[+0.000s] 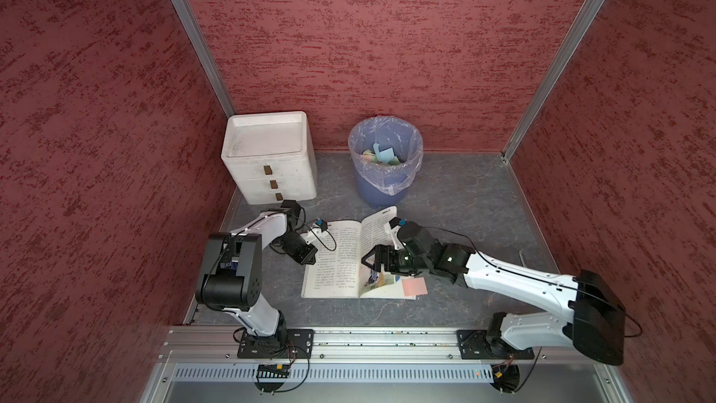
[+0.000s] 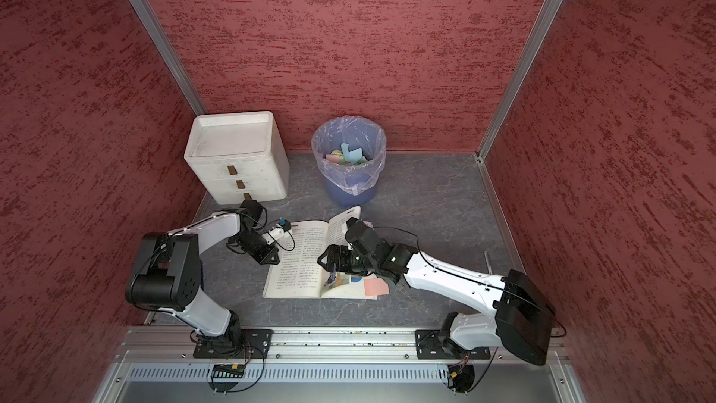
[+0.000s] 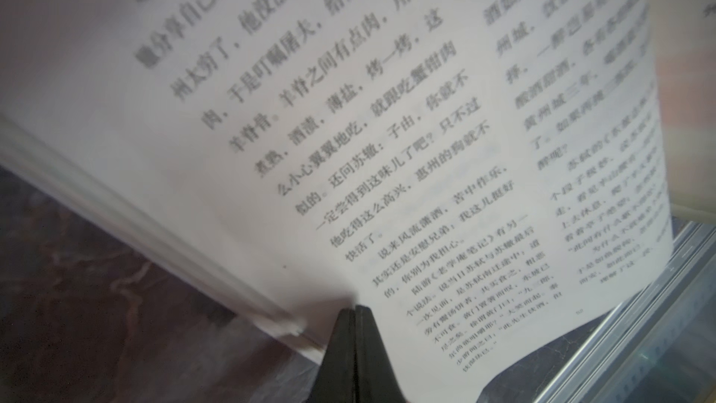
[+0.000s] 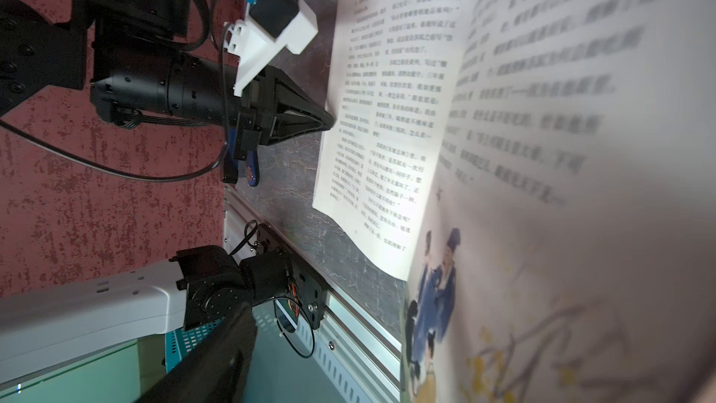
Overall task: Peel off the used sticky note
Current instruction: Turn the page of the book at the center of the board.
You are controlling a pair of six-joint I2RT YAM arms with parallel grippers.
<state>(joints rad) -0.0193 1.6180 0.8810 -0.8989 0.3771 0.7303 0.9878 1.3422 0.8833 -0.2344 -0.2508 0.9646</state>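
Touching the book (image 1: pixel 333 265), the left hand (image 3: pixel 354 308) is closed.

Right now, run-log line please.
left gripper: shut, tip on left page of book | right gripper: open, above right page | sticky note: pink, at right page's outer corner | peel: not started

book (image 4: pixel 387 110): lay open on the dark surface (image 4: pixel 294 172)
near page: pretty blurry, had a painted figure in blue (image 4: pixel 441 265)
left hand (image 4: pixel 328 121): pinched closed, tip against the page edge
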